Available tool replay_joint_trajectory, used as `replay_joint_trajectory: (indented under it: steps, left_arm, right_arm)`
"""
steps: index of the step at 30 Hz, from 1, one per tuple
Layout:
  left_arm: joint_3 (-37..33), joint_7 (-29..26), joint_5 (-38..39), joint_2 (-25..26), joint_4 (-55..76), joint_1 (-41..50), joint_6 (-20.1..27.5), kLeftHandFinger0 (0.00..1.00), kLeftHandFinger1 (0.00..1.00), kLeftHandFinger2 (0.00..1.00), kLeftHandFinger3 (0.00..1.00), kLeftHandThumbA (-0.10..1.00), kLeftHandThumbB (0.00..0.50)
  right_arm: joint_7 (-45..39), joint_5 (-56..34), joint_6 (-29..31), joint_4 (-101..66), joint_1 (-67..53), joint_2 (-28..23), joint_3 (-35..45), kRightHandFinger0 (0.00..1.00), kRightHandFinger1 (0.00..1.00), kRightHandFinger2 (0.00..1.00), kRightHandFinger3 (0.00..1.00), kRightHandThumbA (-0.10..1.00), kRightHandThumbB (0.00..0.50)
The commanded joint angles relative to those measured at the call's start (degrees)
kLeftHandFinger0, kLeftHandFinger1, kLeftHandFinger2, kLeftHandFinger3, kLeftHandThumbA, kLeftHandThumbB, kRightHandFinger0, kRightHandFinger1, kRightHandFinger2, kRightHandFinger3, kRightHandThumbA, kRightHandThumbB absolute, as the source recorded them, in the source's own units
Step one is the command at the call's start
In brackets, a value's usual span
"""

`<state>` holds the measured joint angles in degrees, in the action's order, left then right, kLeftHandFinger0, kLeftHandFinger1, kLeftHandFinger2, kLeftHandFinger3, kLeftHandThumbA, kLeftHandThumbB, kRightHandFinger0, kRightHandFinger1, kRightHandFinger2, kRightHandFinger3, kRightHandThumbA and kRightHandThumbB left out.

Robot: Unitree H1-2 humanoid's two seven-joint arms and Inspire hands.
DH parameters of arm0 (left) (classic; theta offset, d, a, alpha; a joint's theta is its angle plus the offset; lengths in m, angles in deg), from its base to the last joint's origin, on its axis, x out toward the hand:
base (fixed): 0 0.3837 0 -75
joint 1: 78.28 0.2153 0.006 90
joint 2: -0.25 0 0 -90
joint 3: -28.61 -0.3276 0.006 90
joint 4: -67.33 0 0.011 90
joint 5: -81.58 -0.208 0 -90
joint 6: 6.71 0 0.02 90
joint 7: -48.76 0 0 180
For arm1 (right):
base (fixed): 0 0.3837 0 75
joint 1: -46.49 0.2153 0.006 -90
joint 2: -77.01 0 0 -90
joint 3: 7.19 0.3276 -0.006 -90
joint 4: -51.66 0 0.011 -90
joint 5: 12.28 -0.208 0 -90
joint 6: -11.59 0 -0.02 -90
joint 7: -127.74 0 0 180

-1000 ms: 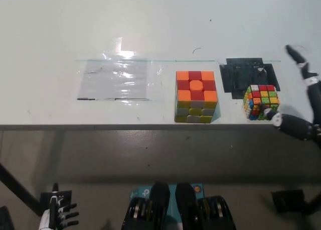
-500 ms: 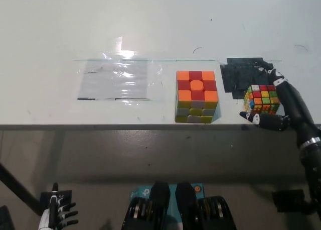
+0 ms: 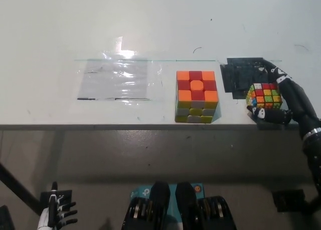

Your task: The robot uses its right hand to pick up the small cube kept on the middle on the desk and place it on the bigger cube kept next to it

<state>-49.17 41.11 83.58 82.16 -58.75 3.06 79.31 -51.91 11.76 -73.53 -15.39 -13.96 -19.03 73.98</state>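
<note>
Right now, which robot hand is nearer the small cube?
Right. The black right robot hand wraps around the small cube on the desk; the white left robot hand rests far off at the lower left, below the desk edge.

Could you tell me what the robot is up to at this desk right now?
The black right hand is wrapped around the small multicoloured cube near the desk's front edge, on the right. The bigger orange-and-red cube sits untouched to its left. The white left hand rests low, below the desk. Nothing is stacked yet.
</note>
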Motion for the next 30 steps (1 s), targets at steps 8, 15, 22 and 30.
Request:
replay_joint_trajectory:
  steps: [8, 15, 22, 30]
  left_arm:
    - [0.0, 0.0, 0.3, 1.8, -0.3, -3.4, 1.5, 0.61, 0.65, 0.69, 0.7, 1.0, 0.275]
    - [-0.1, -0.1, 0.2, 1.9, -0.4, -4.0, 1.2, 0.59, 0.63, 0.63, 0.63, 1.0, 0.276]
    - [-0.4, 0.0, 0.1, 2.0, -0.7, -4.1, 1.5, 0.61, 0.63, 0.62, 0.61, 1.0, 0.308]
    - [-1.0, -0.1, -0.2, 2.1, -0.8, -3.1, 2.8, 0.59, 0.61, 0.64, 0.65, 1.0, 0.305]
  right_arm:
    - [-3.0, 2.5, 0.4, 4.1, 3.3, -2.1, -3.3, 1.0, 1.0, 1.0, 1.0, 0.9, 0.5]
    - [-4.4, 3.0, -1.2, 3.6, 2.3, -1.4, -5.2, 1.0, 1.0, 1.0, 1.0, 0.88, 0.5]
    - [-4.7, 5.7, -3.2, 5.2, 5.0, -1.5, -7.8, 1.0, 1.0, 1.0, 1.0, 0.89, 0.461]
    - [2.9, 9.1, -0.4, 8.8, 8.5, 0.0, -8.7, 0.27, 0.28, 0.61, 1.0, 0.83, 0.268]
